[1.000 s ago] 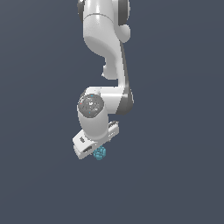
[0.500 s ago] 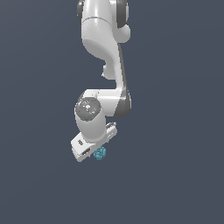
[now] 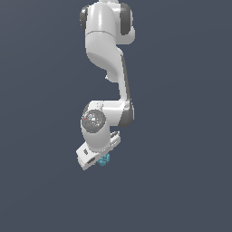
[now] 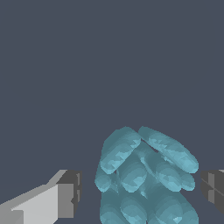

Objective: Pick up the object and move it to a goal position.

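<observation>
The object is a tiny teal-blue bumpy lump, seen just below the white hand in the exterior view. In the wrist view it fills the space between the two fingers. My gripper is open, with one finger on either side of the object. A dark gap shows between the light grey finger and the object. The other finger stands very close to it; I cannot tell if it touches.
The white arm hangs down from the top of the exterior view and bends at the wrist joint. All around is a plain dark grey-blue surface with no other objects in view.
The wrist and hand have moved down a little toward the object. The object has stayed in place.
</observation>
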You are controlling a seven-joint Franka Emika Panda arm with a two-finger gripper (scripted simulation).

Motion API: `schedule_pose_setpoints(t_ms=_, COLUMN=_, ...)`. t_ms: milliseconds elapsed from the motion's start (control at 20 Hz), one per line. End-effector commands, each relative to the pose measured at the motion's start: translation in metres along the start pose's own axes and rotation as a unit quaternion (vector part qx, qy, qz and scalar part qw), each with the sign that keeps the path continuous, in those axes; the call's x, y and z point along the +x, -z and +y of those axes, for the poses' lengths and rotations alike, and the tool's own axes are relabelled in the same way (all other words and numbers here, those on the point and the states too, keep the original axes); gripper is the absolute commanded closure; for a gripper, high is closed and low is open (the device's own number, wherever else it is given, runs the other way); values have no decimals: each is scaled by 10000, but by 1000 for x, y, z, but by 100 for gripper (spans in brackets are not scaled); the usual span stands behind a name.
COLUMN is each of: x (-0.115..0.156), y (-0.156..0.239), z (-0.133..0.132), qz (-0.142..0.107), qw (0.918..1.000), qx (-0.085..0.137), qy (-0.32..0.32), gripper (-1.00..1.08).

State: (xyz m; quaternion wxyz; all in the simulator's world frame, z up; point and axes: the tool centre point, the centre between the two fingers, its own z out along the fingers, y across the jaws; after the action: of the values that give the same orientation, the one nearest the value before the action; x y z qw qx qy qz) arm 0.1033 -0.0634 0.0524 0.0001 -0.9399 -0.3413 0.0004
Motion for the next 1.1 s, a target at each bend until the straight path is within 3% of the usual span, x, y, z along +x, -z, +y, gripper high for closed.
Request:
schedule_pose_setpoints(t_ms=0, x=0, y=-10, z=0, qz=3, qw=10000, qx=-3, qy=4, gripper=-92)
schedule_pose_setpoints(t_ms=300, x=1, y=-11, z=1, qz=4, qw=10000, qx=-3, qy=6, gripper=-92)
schedule_pose_setpoints(t_ms=350, x=1, y=-11, z=1, qz=4, qw=10000, qx=-3, qy=6, gripper=108)
schedule_pose_setpoints(t_ms=1050, x=1, y=-10, z=-1, qz=4, qw=10000, qx=-3, qy=6, gripper=108)
